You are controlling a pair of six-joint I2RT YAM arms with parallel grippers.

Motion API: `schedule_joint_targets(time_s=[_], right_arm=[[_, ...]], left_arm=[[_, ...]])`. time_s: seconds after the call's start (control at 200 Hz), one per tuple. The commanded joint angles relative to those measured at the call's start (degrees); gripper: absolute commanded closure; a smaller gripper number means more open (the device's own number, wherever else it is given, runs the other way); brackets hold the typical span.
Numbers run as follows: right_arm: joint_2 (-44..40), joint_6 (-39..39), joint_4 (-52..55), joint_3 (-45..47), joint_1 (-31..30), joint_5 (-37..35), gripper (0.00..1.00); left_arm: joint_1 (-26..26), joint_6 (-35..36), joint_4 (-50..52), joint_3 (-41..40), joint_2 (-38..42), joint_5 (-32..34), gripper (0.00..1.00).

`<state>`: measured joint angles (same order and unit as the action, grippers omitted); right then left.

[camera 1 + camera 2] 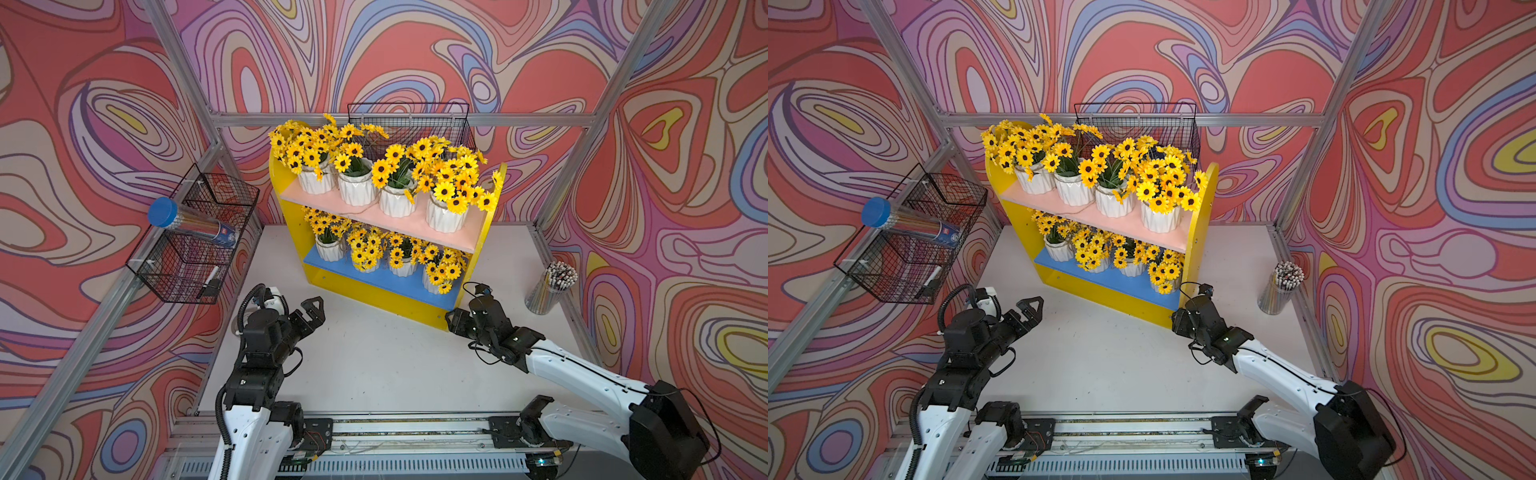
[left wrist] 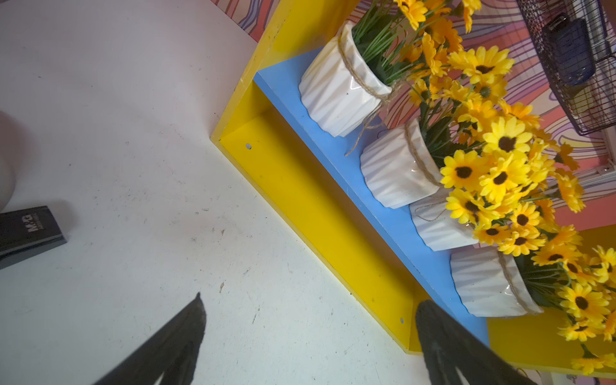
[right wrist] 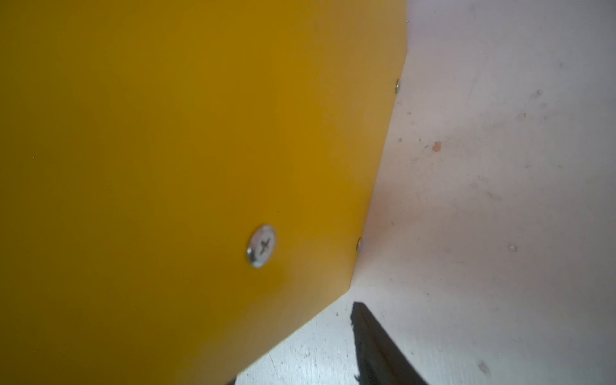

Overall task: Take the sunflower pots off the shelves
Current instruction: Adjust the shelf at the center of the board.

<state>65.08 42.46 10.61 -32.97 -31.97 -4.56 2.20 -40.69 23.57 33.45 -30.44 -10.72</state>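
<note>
Nothing off yet: all eight pots sit on the shelves; my left tool hangs wide open, empty, right tool partly closed at the shelves' front corner, grip unclear; next I'd say right pushes that corner back.

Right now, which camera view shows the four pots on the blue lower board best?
The left wrist view: all four lower pots appear near on the blue board, ribbed sides and twine clear. In both top views, flowers and the pink board partly hide them. The right wrist view shows no pots, only the yellow side panel.
</note>
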Motion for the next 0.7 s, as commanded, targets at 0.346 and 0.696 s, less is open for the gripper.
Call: schedule_joint_targets(time_s=[0.346, 0.696], right_arm=[[8.5, -6.37, -7.86, -5.06, 9.66, -0.59, 0.45], [17.05, -11.87, -9.59, -13.52, 17.03, 3.67, 0.44]], left_arm=[[0.09, 0.51, -1.44, 1.51, -1.53, -0.86, 0.01], [0.09, 1.42, 0.23, 4.75, -8.35, 5.99, 0.01]])
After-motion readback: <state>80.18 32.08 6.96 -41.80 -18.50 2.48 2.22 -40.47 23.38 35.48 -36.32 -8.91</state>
